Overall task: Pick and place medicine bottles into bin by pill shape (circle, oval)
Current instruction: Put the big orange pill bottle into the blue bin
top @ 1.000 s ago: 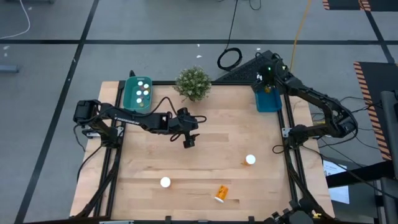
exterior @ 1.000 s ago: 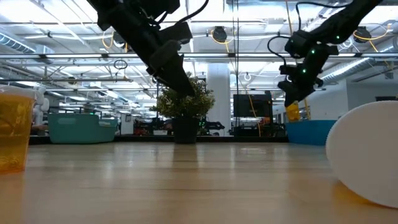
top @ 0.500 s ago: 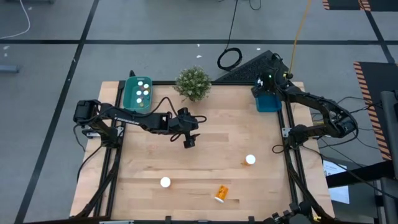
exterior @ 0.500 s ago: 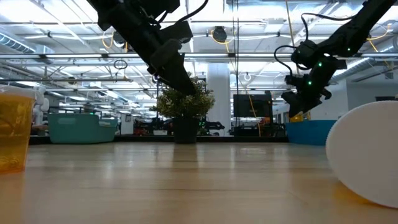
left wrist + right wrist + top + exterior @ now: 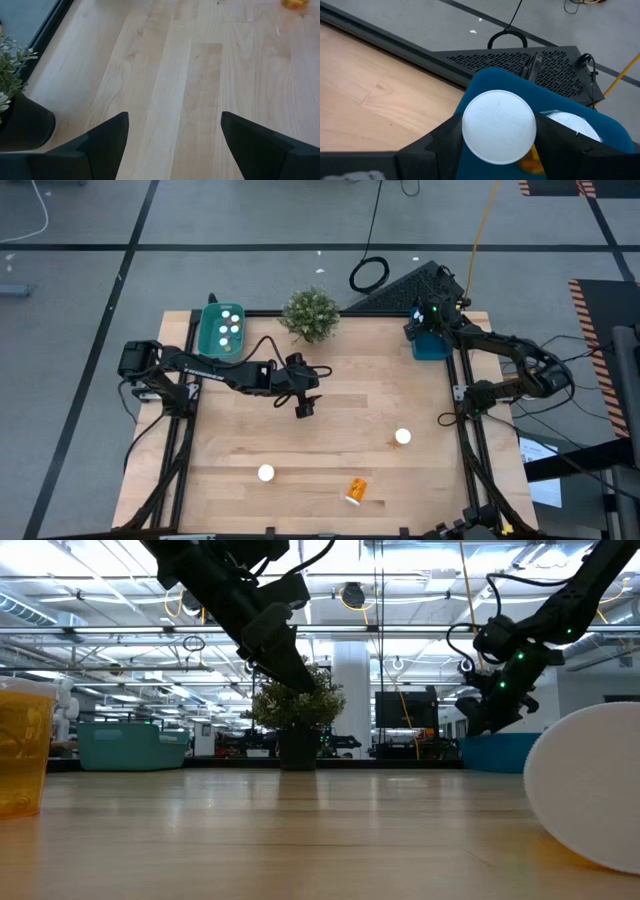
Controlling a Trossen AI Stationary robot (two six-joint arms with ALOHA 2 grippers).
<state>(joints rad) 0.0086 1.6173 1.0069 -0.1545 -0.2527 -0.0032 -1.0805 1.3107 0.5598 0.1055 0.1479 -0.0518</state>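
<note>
The right pincer point(image 5: 428, 330) hangs over the blue bin point(image 5: 433, 346) at the far right corner of the bench point(image 5: 340, 450), its fingers clamped on a medicine bottle point(image 5: 499, 127) — the right wrist view shows the round white cap held between the two dark fingers, a sliver of orange body under it, and the blue bin directly beneath. Inside that bin, just beside the held bottle, another white cap point(image 5: 568, 122) shows. In the low view the right pincer point(image 5: 487, 712) sits just above the blue bin's rim point(image 5: 495, 752). The left pincer point(image 5: 303, 406) hovers over bare wood near the middle of the bench, well apart from any bottle; its fingers point(image 5: 107, 137) stand apart with nothing between them. Just beyond the left pincer, toward the far edge, stands a small potted plant point(image 5: 310, 313), and farther off to that arm's side a teal bin point(image 5: 223, 329) holds several white-capped bottles. Three bottles remain loose on the bench, all on the near side of the left pincer and well apart from it: one upright with its white cap up point(image 5: 266, 473), one upright toward the right arm's side point(image 5: 402, 437), and an orange one lying on its side point(image 5: 356, 491) between them, nearest the front edge.
</note>
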